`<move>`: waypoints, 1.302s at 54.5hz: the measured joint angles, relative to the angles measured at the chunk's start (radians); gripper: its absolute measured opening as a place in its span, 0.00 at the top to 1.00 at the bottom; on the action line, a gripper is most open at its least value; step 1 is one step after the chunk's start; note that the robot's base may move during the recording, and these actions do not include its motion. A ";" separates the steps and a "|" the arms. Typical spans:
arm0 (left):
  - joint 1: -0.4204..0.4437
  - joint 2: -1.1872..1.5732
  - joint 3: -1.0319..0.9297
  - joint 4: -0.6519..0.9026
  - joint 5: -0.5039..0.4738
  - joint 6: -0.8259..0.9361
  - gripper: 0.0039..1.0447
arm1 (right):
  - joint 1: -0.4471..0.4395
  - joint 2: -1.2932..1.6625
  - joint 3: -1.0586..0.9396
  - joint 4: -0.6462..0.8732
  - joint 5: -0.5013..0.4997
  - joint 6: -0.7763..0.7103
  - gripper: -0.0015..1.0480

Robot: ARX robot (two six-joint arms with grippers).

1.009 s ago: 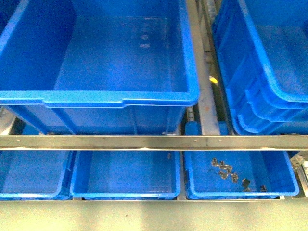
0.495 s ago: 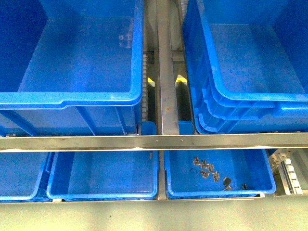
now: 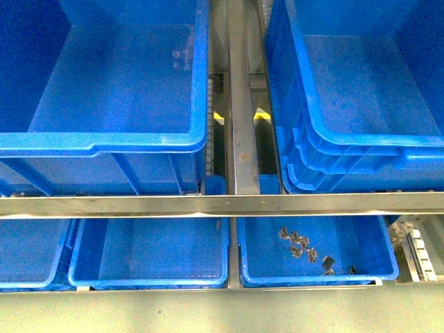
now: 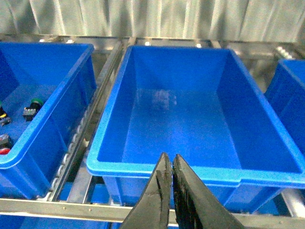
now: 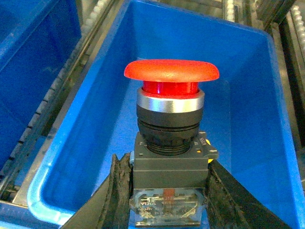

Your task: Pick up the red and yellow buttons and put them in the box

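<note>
My right gripper (image 5: 167, 167) is shut on the black-grey body of a red button (image 5: 170, 71), which stands upright with its mushroom cap on top. It hangs over the inside of a deep blue box (image 5: 248, 119) whose floor isn't bare. In the left wrist view my left gripper (image 4: 170, 162) is shut with nothing between its fingers, its tips just past the near rim of a large empty blue crate (image 4: 190, 168). A neighbouring crate (image 4: 52, 119) holds a green-capped switch (image 4: 34, 102) and a bit of red cap (image 4: 4, 151). Something yellow, likely a button, shows in the box behind the red one. Neither gripper shows in the front view.
The front view shows two large blue crates (image 3: 139, 142) (image 3: 361, 139) on a roller rack, split by a metal rail (image 3: 241, 104). A steel crossbar (image 3: 222, 205) runs in front. Below it sit shallow blue trays (image 3: 152, 281); one (image 3: 388, 263) holds small metal parts (image 3: 302, 244).
Between the two earlier frames the front view swung right, sliding the crates leftward in the picture. In the last half second it has barely moved.
</note>
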 joint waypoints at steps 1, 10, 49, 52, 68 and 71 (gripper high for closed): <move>0.000 0.000 0.000 -0.005 0.002 0.000 0.98 | 0.001 -0.001 0.000 0.000 0.000 0.000 0.68; 0.000 -0.004 0.000 -0.005 0.001 0.000 0.98 | 0.011 -0.002 0.000 0.000 0.004 0.007 0.68; 0.205 0.368 0.177 -0.501 0.716 -0.031 0.08 | -0.020 0.323 0.192 0.053 -0.074 0.012 0.68; 0.205 0.368 0.177 -0.501 0.716 -0.031 0.07 | -0.023 0.372 0.255 0.053 -0.085 0.006 0.68; 0.005 0.002 0.010 -0.001 0.008 -0.002 0.45 | -0.044 0.650 0.540 -0.013 -0.137 -0.008 0.68; 0.008 0.000 -0.001 -0.006 -0.008 -0.002 0.54 | -0.045 0.698 0.591 -0.037 -0.145 -0.010 0.68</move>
